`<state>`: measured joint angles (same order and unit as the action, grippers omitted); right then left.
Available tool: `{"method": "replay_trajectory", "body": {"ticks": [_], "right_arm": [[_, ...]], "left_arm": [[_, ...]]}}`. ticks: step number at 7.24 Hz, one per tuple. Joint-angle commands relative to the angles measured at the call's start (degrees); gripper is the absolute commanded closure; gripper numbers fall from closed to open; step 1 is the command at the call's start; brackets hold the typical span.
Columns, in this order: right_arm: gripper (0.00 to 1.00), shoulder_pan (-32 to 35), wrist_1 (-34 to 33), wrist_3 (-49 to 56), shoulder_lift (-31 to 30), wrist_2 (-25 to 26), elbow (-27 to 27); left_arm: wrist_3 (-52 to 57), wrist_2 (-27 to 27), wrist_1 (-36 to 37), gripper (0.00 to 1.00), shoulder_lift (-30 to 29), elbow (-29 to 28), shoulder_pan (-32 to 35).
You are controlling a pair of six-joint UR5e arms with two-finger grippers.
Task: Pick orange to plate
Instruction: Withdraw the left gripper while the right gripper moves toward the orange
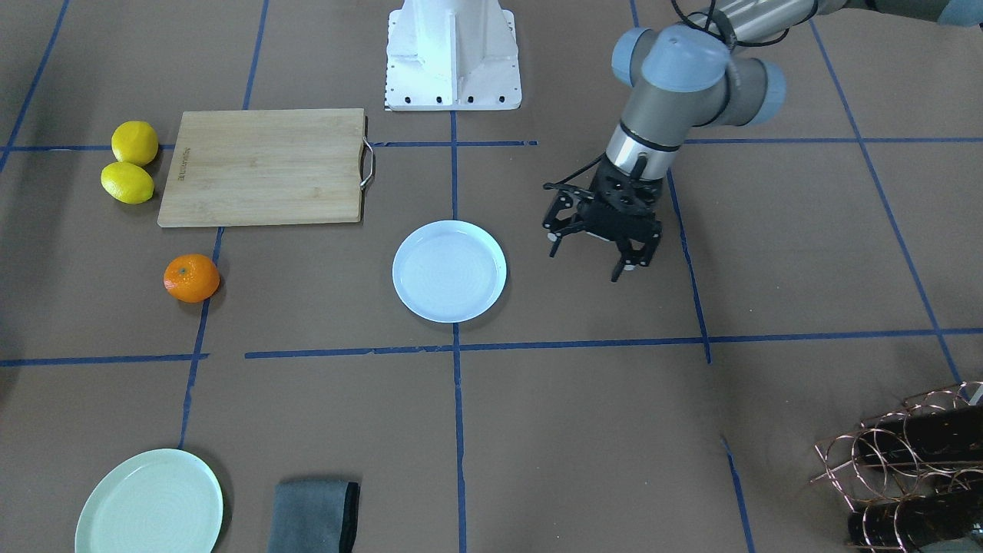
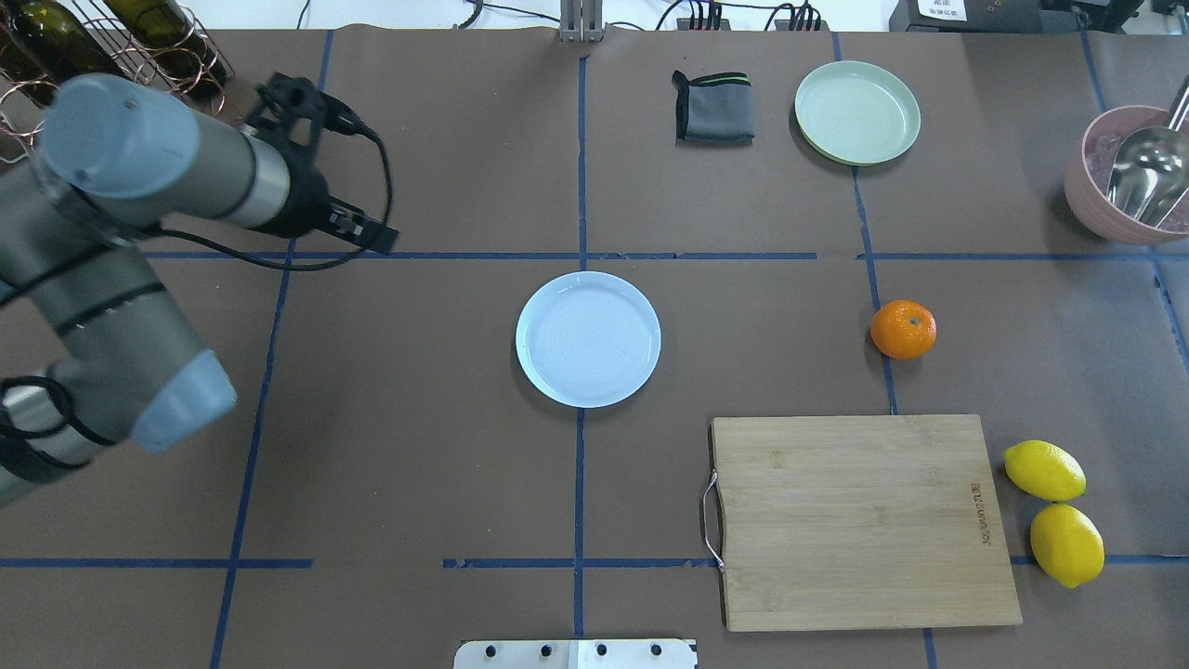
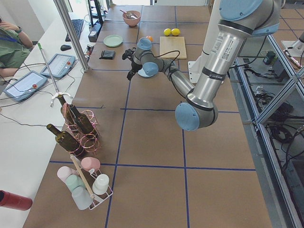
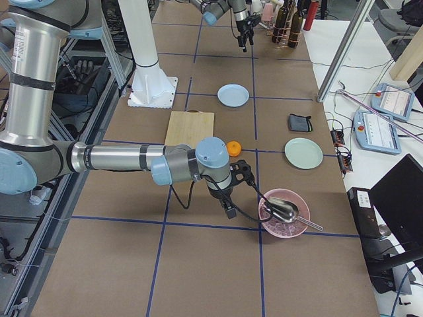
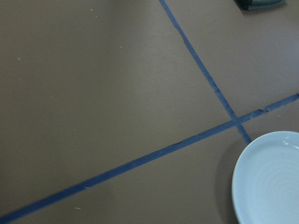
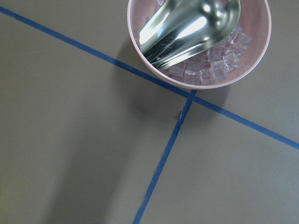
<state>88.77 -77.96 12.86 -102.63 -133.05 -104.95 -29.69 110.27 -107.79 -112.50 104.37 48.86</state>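
Observation:
The orange (image 1: pixel 191 277) lies on the brown table beside a blue tape line, well apart from the pale blue plate (image 1: pixel 449 270), which sits bare at the table's middle. In the overhead view the orange (image 2: pixel 903 329) is to the right of the plate (image 2: pixel 588 338). My left gripper (image 1: pixel 587 261) hangs open and holds nothing, a short way from the plate on the side away from the orange. The plate's rim (image 5: pixel 261 186) shows in the left wrist view. My right gripper (image 4: pixel 225 201) shows only in the exterior right view, between the orange (image 4: pixel 232 148) and a pink bowl; it hangs open and holds nothing.
A bamboo cutting board (image 2: pixel 864 520) lies near the orange, with two lemons (image 2: pixel 1054 502) beside it. A mint-green plate (image 2: pixel 856 111) and a grey cloth (image 2: pixel 713 107) sit at the far side. A pink bowl (image 6: pixel 261 51) holds ice and a metal scoop. A wire rack of bottles (image 1: pixel 914 468) stands at the left corner.

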Motion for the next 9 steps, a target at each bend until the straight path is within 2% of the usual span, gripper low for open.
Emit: {"method": "replay_trajectory", "body": {"ticks": [1,2,3,4,5,6,7,8,9], "right_arm": [[0.00,0.00,0.00,-4.31,1.63,-4.03,-0.43],[0.00,-0.70,-0.26,-8.78,3.30,-5.45,-0.43],[0.00,-2.79,-0.79,-11.69,5.75,-5.20,-0.43],[0.00,-4.73,-2.71,-13.37,8.39,-5.11,-0.43],[0.00,-6.49,-7.68,-13.39,11.72,-4.76,-1.47],[0.00,-8.94,-13.48,-14.26,15.32,-3.89,-3.14],[0.00,-13.05,-17.28,-17.66,17.97,-1.44,-5.15],[0.00,-19.88,-16.97,-27.62,18.95,1.71,-7.26],[0.00,-26.91,-13.31,-34.24,19.05,7.83,-8.07]], "left_arm": [[22.48,15.75,3.80,0.00,7.71,-0.90,19.60],[31.01,19.76,5.99,0.00,12.52,-2.75,26.31],[37.01,19.63,9.75,0.00,14.66,-3.98,32.38],[40.81,19.63,18.66,0.00,15.20,-5.13,37.40],[43.90,19.72,23.54,0.00,15.64,-7.83,40.32],[45.06,20.33,23.33,0.00,19.56,-8.73,43.66],[45.07,20.59,23.67,0.00,22.21,-7.96,45.61],[44.63,20.16,24.28,0.00,23.37,-6.21,45.63],[44.54,20.07,24.20,0.00,23.99,-6.80,45.54]]}}
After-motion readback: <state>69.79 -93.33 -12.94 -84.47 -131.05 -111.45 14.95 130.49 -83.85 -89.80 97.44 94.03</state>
